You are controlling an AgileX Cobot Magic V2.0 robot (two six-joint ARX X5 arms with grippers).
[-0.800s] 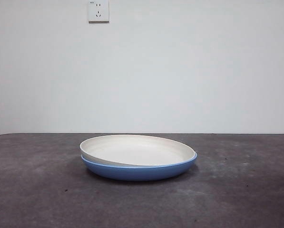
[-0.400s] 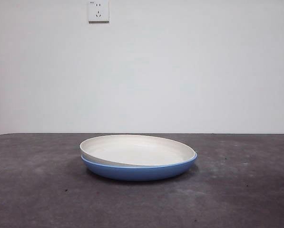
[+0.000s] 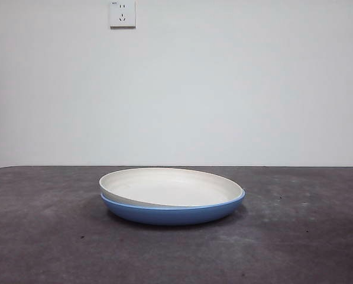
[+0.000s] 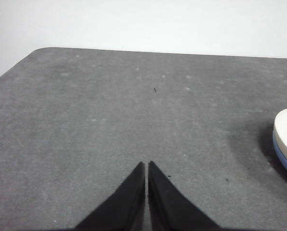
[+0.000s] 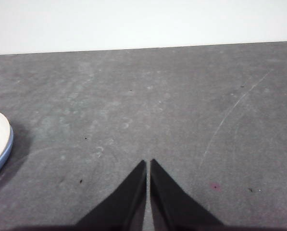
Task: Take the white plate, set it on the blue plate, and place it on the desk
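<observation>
- While I watch, the worktop [image 3: 46,236] carries the blue plate [image 3: 170,214] at its middle.
- The white plate [image 3: 170,188] sits nested in it, slightly tilted; I judge the stacking done.
- Left claw [image 4: 146,166] and right claw [image 5: 148,163] are closed, empty, well apart from the plates.

- The light is soft and even, and the wall [image 3: 223,89] looks bright.
- A dark, soft shadow lies on the desk [image 3: 46,248] beside the blue plate [image 3: 170,214], at about 9 o'clock.
- No glare; the pictures look a bit grainy.
</observation>
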